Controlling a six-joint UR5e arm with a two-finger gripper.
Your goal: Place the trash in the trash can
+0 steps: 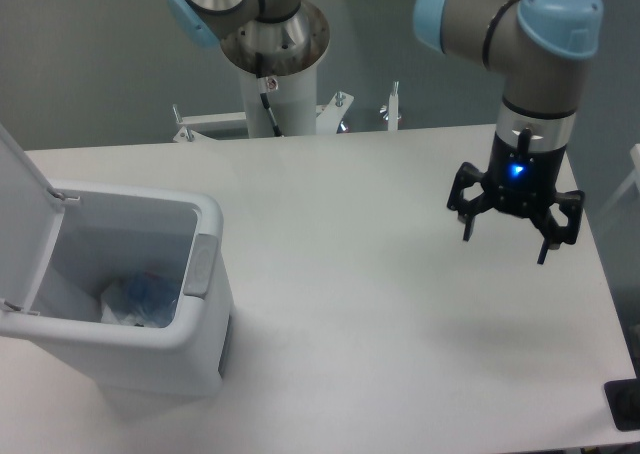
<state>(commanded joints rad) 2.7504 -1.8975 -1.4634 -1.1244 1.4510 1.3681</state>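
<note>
The trash can's wall half hides the trash; its lid is cropped.

I see a smooth, matt white counter. The trash can looks like satiny white plastic with a grey tab (dull finish). My gripper has matt black fingers; the arm's base column is white.
</note>
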